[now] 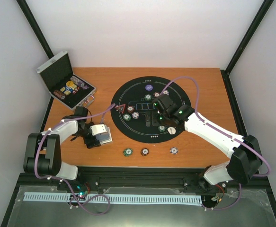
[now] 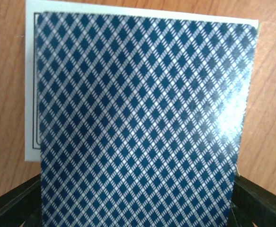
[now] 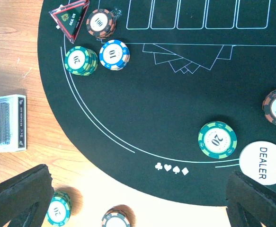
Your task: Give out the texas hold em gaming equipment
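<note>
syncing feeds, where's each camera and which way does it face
Top external: above, behind the bases, looking down at the table; left arm, right arm show.
Left wrist: close over a playing card between own fingertips.
Right wrist: down onto the black mat; own fingertips at bottom.
Shared: top and right wrist both show the dealer button.

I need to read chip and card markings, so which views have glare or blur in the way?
Left wrist view: the playing card fills the frame, slightly soft, with a pale glare patch at its right. Right wrist view: sharp; the 20 on the green chip and the DEALER disc read clearly. Top external view: evenly lit, chips too small to read.
</note>
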Available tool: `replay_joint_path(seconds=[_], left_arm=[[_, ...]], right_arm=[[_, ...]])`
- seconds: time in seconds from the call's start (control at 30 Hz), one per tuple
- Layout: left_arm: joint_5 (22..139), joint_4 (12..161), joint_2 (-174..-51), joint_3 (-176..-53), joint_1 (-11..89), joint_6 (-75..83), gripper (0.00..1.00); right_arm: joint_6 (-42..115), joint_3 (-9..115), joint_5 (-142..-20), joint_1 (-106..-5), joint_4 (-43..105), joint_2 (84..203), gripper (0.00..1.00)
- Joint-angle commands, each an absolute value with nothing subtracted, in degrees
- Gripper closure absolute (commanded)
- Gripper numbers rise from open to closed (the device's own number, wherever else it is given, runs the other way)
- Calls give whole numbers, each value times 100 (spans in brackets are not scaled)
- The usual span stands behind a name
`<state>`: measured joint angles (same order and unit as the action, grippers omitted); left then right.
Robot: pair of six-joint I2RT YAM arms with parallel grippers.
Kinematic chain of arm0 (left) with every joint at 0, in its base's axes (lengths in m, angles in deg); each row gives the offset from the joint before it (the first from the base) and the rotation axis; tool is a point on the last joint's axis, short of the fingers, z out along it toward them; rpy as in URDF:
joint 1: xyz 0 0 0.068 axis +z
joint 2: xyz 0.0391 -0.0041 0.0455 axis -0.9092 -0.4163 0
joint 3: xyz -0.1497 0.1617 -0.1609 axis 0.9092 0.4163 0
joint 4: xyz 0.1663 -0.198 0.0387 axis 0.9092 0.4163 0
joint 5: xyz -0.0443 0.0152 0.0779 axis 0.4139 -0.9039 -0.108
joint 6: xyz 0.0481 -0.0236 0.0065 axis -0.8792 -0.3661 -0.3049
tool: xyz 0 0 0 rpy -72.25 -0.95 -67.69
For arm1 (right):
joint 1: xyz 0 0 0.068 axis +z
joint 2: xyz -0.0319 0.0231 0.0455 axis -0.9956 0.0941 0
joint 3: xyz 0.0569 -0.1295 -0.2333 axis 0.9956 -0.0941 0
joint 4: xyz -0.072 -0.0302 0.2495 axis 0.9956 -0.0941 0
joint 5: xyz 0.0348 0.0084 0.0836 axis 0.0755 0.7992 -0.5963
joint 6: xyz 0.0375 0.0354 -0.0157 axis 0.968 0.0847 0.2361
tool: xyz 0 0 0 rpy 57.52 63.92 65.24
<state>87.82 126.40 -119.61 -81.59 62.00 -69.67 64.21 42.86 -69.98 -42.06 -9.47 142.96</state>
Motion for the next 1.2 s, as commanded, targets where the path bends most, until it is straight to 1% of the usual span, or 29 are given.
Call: replay_joint_path(seconds=[0.0, 0.17, 0.33, 0.53, 0.77, 1.17], left_arm=[[8871, 12577, -11939, -8043, 6376, -7369, 11], [9044, 12490, -11871, -7928, 6377, -7430, 9], [8950, 12456, -11916, -7886, 6388, -7516, 8], [8888, 12711, -11676, -7914, 6468, -7820, 3], [8917, 12802, -12018, -8184, 6605, -7861, 5], [9090, 12677, -12238, -8227, 6610, -7881, 7]], right_arm=[[6523, 4309, -6964, -4130, -1007, 14256, 2], [6560, 4310, -6977, -4127, -1007, 14296, 2], [6574, 4319, -6986, -4127, -1016, 14318, 3], [6581, 4318, -6983, -4119, -1020, 14335, 3], [6591, 4328, -6975, -4093, -1014, 14348, 3], [6603, 4288, -6997, -4077, -994, 14366, 4]])
